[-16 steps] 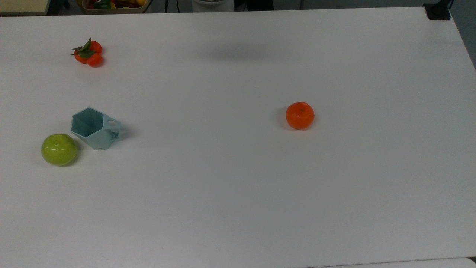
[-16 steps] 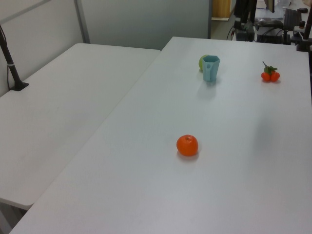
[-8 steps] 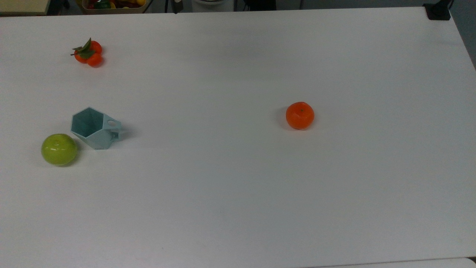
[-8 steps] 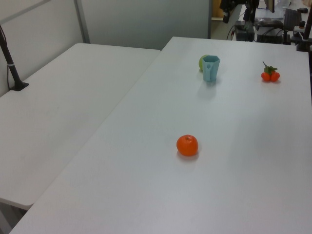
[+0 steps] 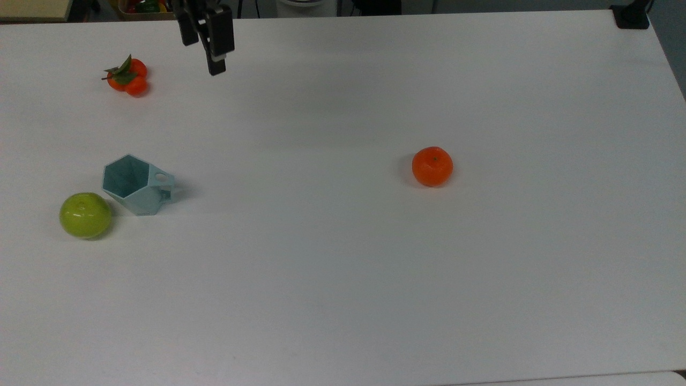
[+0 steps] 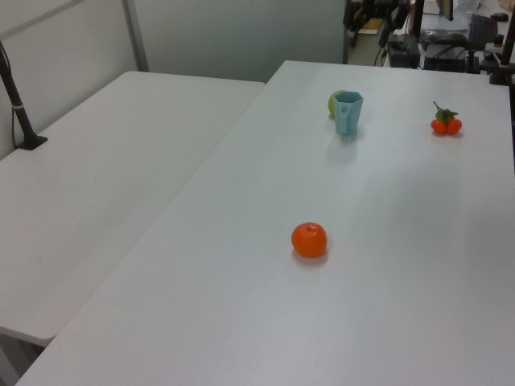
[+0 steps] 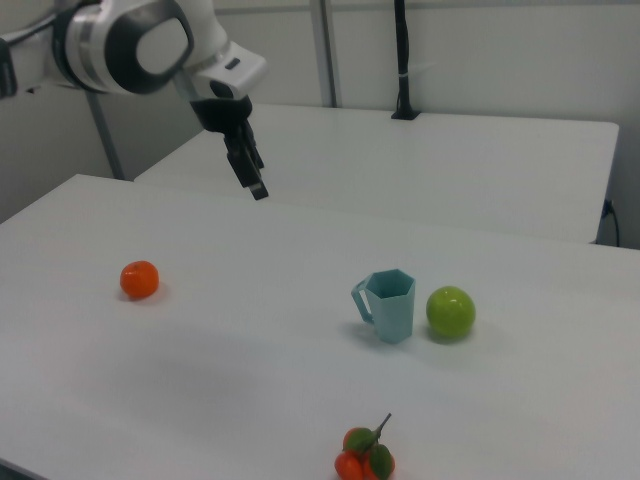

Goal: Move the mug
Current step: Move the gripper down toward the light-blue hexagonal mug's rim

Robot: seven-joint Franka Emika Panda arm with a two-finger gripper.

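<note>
Big white table (image 5: 375, 279) in what looks like a lab, with a second white table (image 6: 105, 185) butted up beside it and grey partitions behind. What's new compared to half a second ago: the gripper (image 5: 206, 45) has come into the top view from the far edge, where before there was just bare table there. It's hanging in the air, well clear of everything; in the right view the gripper (image 7: 248, 170) sits up high and well apart from the mug. Nothing on the table has shifted. The fingers are mostly open.

Count-wise: one mug (image 5: 136, 185), pale teal, standing upright with its handle toward the top view's right, near the top view's left edge. One green apple (image 5: 85, 215) just beside it, not quite touching as far as I can see. One single orange (image 5: 432, 166) well apart, out in the middle. One little cluster of small tomatoes with leaves (image 5: 126, 76) near the far edge.
</note>
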